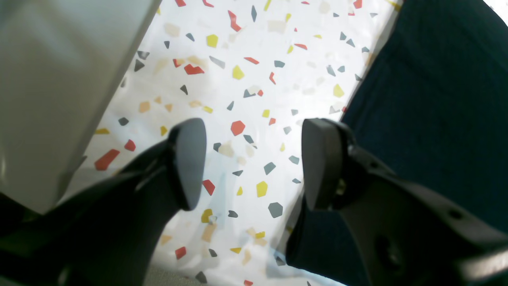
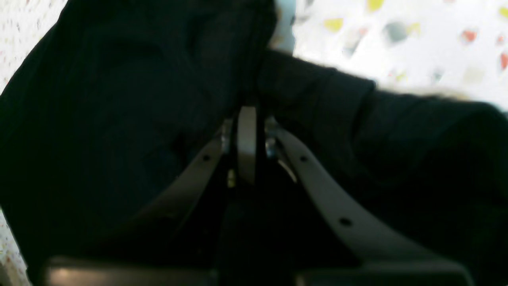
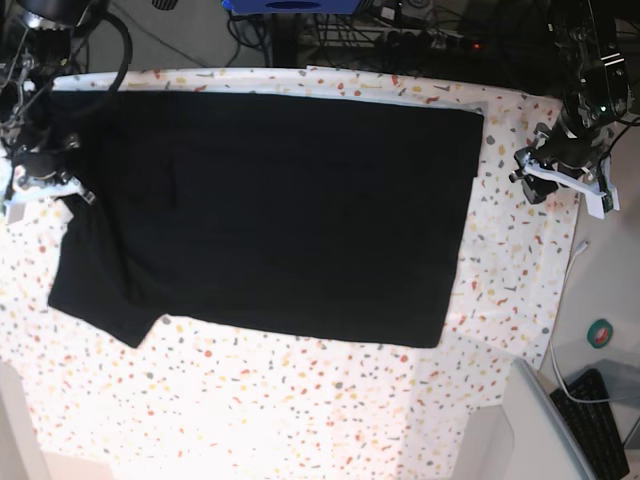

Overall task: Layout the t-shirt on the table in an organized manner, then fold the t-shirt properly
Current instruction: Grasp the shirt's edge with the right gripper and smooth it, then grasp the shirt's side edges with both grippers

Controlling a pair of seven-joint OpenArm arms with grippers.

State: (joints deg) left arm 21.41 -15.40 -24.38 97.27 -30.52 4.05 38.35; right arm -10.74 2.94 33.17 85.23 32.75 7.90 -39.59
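Observation:
The black t-shirt [image 3: 280,210] lies spread flat, plain side up, across the flecked table [image 3: 300,400], with a sleeve pointing to the near left. At the shirt's left edge, my right gripper [image 3: 70,192] has its jaws pressed together on a bunched fold of the t-shirt [image 2: 139,119]; in the right wrist view the gripper [image 2: 248,115] is surrounded by dark cloth. Past the shirt's right edge, my left gripper [image 3: 535,180] hangs over the table. The left wrist view shows that gripper [image 1: 254,163] open over bare table [image 1: 246,91], holding nothing, with the t-shirt [image 1: 436,99] beside one finger.
A pale grey panel [image 1: 51,79] fills the left of the left wrist view. Off the table's right end lie a keyboard [image 3: 600,425], a green tape roll [image 3: 600,333] and a white cable [image 3: 578,262]. Cables and equipment [image 3: 400,30] run behind the far edge.

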